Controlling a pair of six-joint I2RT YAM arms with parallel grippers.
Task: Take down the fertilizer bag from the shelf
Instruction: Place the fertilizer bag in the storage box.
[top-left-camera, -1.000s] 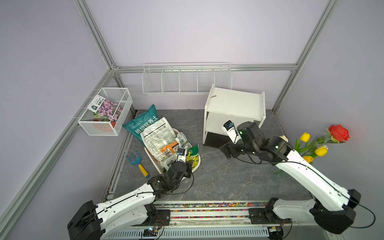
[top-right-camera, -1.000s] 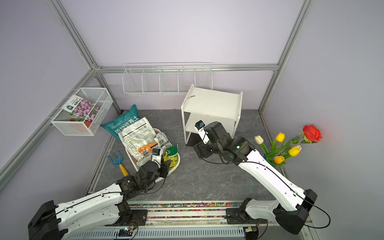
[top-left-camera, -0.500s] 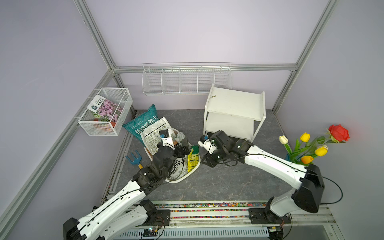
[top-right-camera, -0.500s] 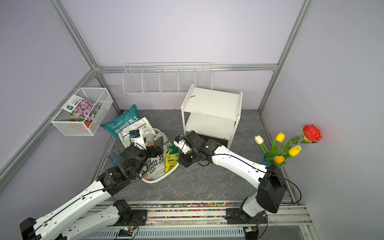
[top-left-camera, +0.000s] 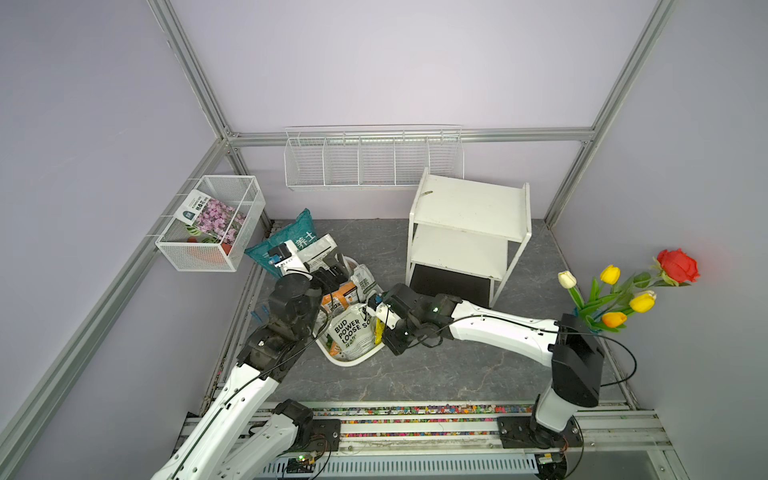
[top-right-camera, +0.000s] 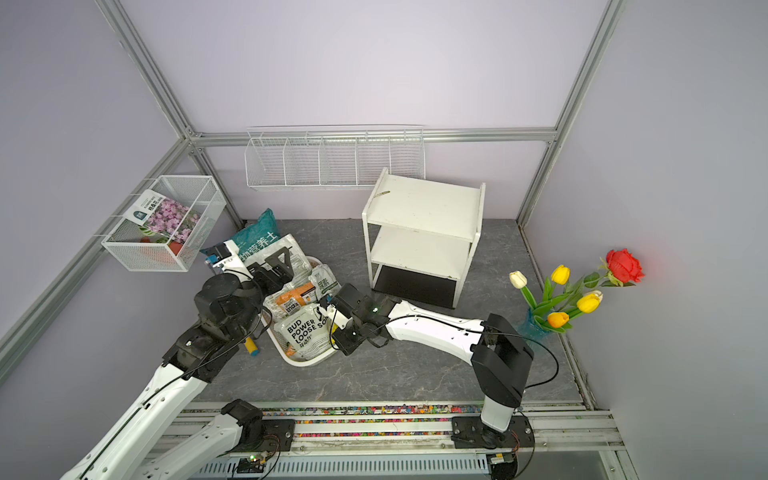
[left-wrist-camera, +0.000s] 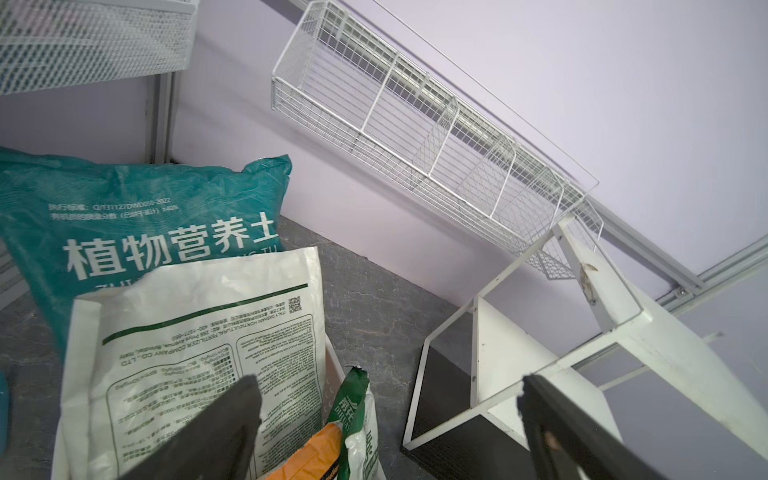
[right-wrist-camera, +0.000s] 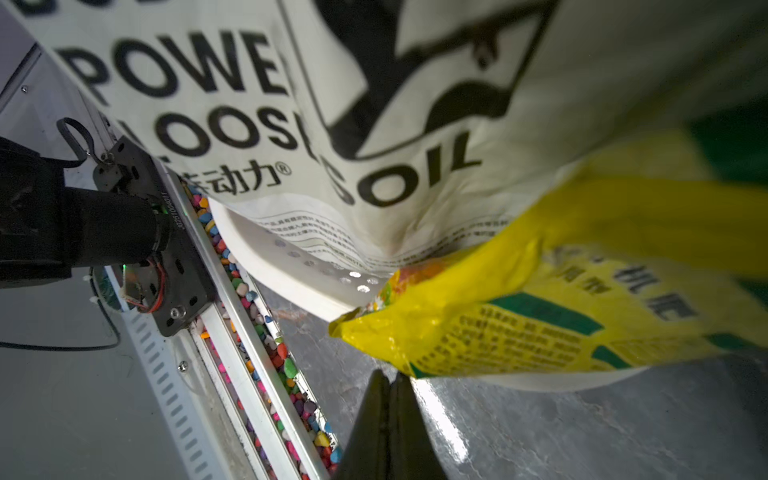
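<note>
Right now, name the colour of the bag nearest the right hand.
Yellow, green bands; bag shows best in right wrist view.

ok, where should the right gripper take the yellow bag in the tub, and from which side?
On the yellow bag, probably the loose corner that overhangs the tub rim toward the right gripper. Come from outside the tub, low over the floor: that corner is thin, flat and free; the rest presses against the soil bag. The jaws are shut, so open first.
</note>
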